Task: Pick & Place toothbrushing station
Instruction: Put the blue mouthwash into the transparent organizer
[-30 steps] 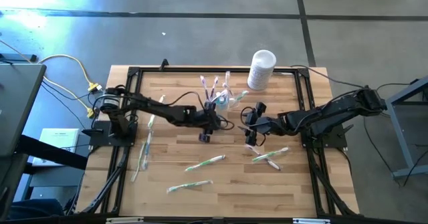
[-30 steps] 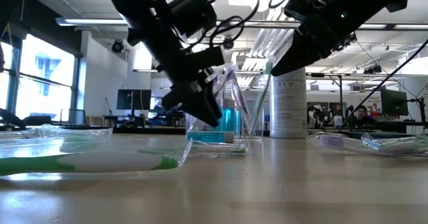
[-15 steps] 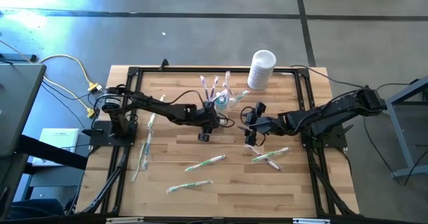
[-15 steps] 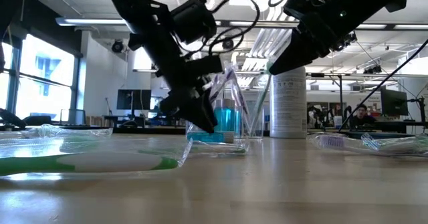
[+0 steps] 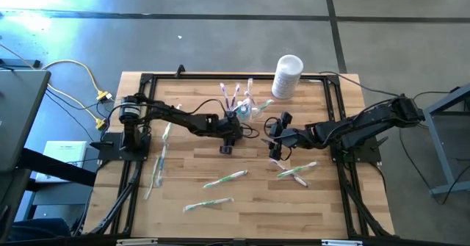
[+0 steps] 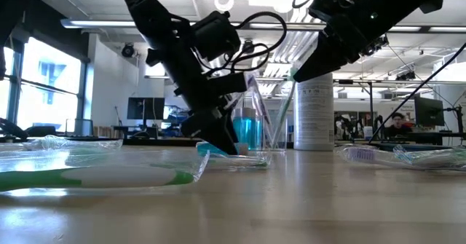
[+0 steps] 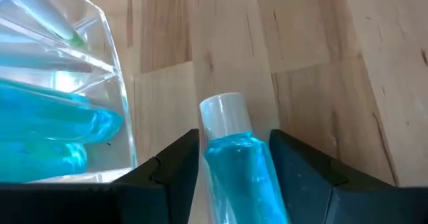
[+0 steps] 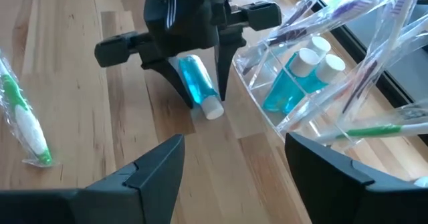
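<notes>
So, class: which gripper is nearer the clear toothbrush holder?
Left. The left gripper, open around a blue tube, sits right beside the clear holder; the right gripper hangs open, farther off across the table.

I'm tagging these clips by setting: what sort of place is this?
Probably a robotics lab or open workshop: a framed wooden table on bare concrete floor, monitors and desks behind, and exposed ceiling ducts.

The toothbrushing station — a clear plastic holder, upright, upper centre of the high view — holds toothbrushes and blue bottles.
</notes>
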`<control>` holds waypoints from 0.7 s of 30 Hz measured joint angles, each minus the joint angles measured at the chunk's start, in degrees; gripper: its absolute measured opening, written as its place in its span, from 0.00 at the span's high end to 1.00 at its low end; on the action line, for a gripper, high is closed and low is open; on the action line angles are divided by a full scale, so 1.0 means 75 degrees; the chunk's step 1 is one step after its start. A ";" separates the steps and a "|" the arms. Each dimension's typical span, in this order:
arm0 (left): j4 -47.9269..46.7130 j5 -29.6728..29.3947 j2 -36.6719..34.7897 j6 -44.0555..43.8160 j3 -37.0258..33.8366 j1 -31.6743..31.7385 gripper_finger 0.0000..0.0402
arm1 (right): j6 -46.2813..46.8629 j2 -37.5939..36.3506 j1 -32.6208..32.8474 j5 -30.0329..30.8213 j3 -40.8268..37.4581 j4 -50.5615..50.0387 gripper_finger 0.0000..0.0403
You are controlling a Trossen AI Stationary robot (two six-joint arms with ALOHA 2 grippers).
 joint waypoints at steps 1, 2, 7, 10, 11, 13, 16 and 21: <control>-0.0074 0.0005 0.0007 0.0002 0.0000 -0.0013 0.56 | 0.0000 0.0000 0.0000 0.0000 0.0000 0.0002 0.38; -0.0106 0.0007 0.0007 0.0003 0.0000 -0.0019 0.57 | 0.0000 0.0000 0.0000 0.0000 0.0000 0.0006 0.38; -0.0168 0.0042 -0.0015 0.0023 -0.0009 -0.0139 0.70 | 0.0000 0.0000 0.0000 -0.0001 0.0001 0.0004 0.38; -0.0195 0.0022 -0.0035 0.0068 -0.0017 -0.0169 0.78 | 0.0000 0.0000 0.0000 -0.0001 0.0000 0.0004 0.38; -0.0200 0.0020 -0.0058 0.0081 -0.0021 -0.0169 0.79 | 0.0000 0.0000 0.0000 0.0000 0.0000 0.0002 0.38; -0.0236 0.0042 -0.0152 0.0085 -0.0027 -0.0169 0.79 | 0.0000 0.0000 0.0000 0.0000 0.0000 0.0001 0.38; -0.0297 0.0148 -0.0370 0.0014 -0.0051 -0.0202 0.79 | 0.0000 0.0000 0.0000 -0.0003 0.0000 -0.0001 0.38; 0.0232 -0.0027 -0.0970 -0.0714 -0.0092 -0.0289 0.87 | 0.0000 0.0000 0.0000 -0.0002 0.0000 -0.0037 0.38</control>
